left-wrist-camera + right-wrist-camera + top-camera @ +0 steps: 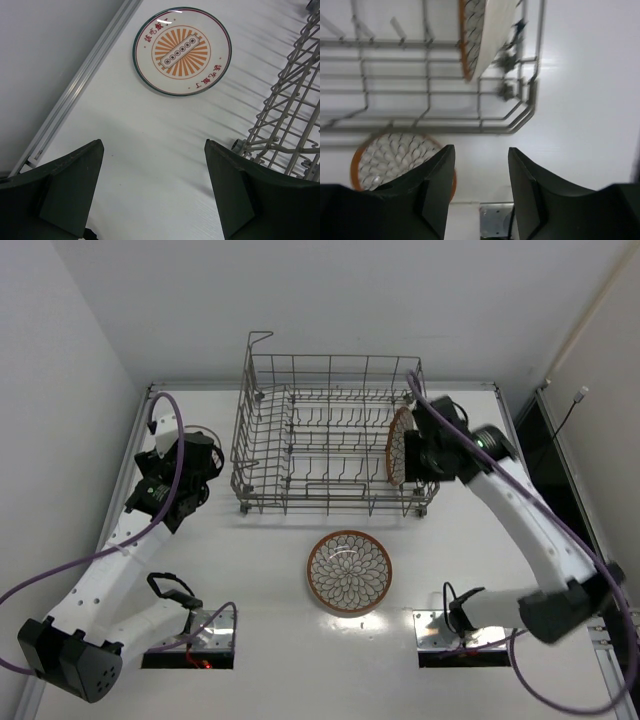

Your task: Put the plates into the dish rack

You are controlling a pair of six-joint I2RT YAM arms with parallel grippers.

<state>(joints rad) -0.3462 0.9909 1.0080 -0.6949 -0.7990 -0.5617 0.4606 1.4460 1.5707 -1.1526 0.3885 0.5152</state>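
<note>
One racked plate is standing on edge at the dish rack's right end; flat plate is lying on the table, nearer. Right gripper is moving, part open, empty. Risk: clipping the standing rim, toppling it.

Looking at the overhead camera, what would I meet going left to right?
Left gripper, round orange-rimmed petal-patterned plate flat on the table, matching plate upright in the grey wire dish rack, right gripper.
</note>
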